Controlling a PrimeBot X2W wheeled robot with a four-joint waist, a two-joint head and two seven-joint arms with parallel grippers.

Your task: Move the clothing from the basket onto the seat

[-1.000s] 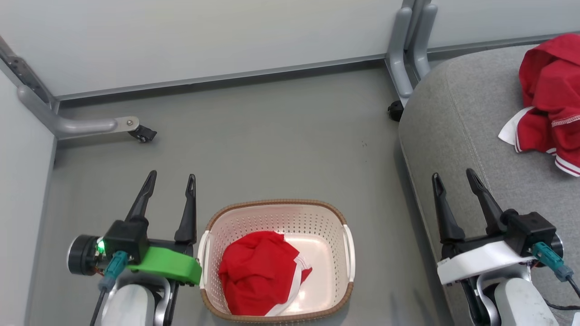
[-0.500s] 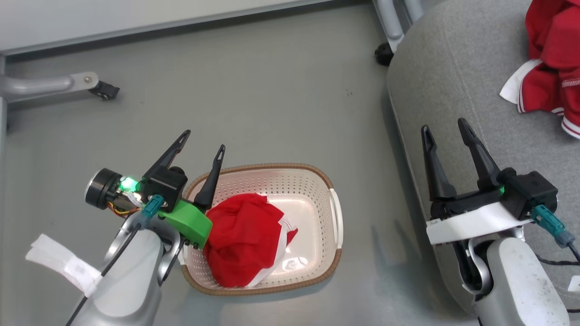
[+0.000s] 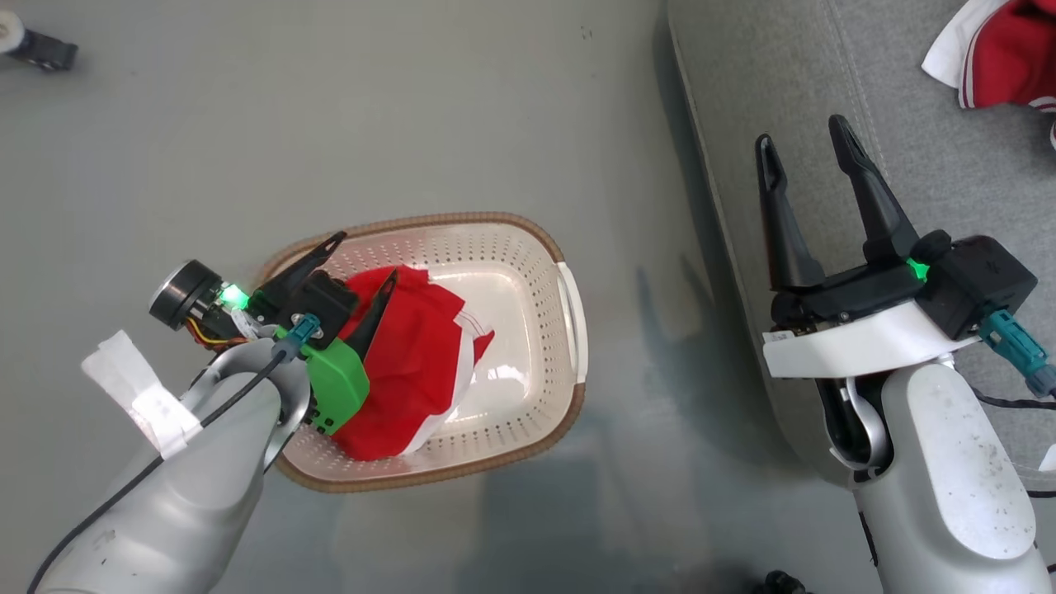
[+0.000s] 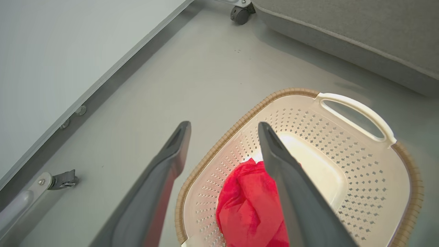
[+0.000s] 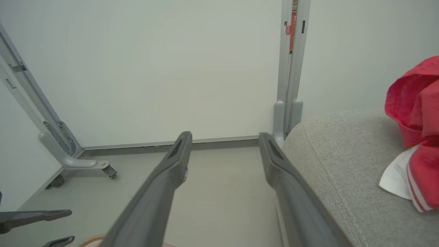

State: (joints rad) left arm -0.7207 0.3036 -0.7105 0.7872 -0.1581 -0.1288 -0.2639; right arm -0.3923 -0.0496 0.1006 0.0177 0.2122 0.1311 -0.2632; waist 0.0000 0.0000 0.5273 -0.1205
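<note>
Left end effector (image 3: 365,254) wide-spread over clothing (image 3: 421,355)

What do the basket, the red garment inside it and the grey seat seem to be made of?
The basket looks like glossy cream plastic, with punched holes and a brown woven-look rim. The garment appears to be thin, soft red fabric, crumpled into folds, with white trim. The seat seems to be matte grey woven upholstery, with a stitched seam.
</note>
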